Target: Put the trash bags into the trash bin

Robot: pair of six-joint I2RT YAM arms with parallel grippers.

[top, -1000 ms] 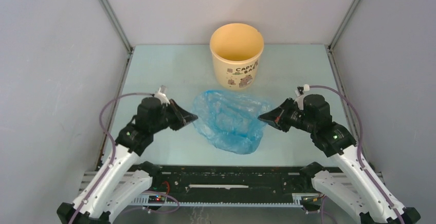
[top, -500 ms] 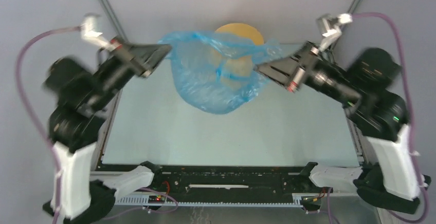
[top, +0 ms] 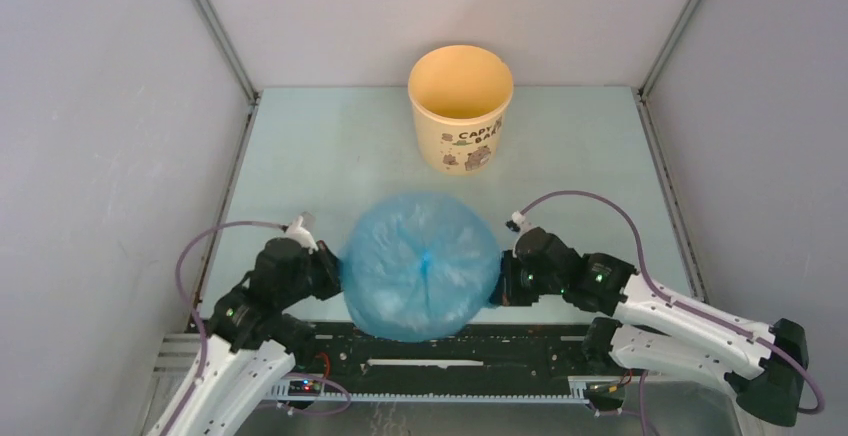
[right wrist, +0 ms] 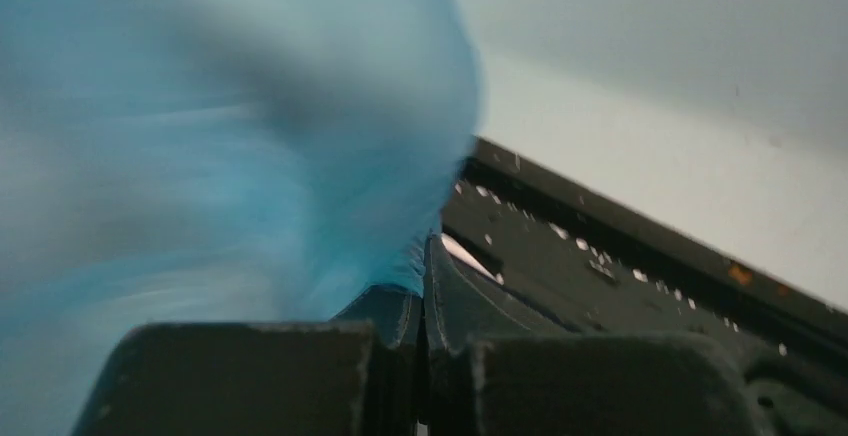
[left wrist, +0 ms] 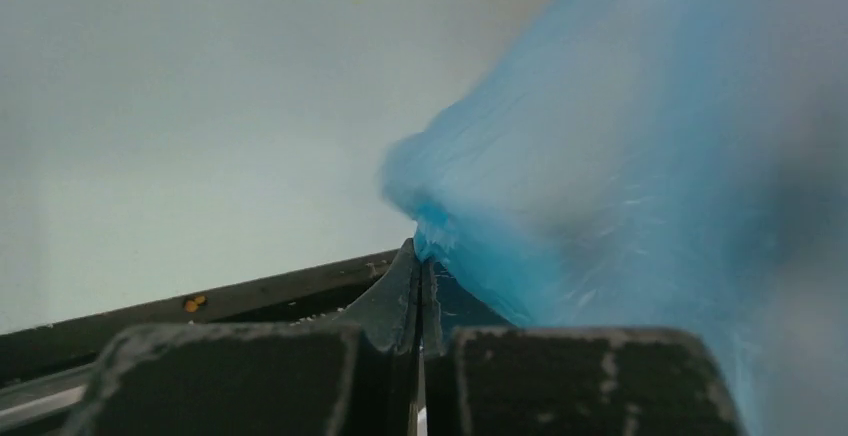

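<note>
Held above the table (top: pixel 330 156), the trash bag (top: pixel 420 266) swells into a rounded blue dome at 6 o'clock, by the near edge. It is well apart from the trash bin (top: pixel 465 141), which stands upright at 12 o'clock with nothing visible inside. So nothing is delivered yet; carrying the bag over and lowering it in remains. The left gripper (left wrist: pixel 418 256) pinches film at the bag's 9 o'clock and the right gripper (right wrist: pixel 425 256) at its 3 o'clock — both clamped tight on plastic.
</note>
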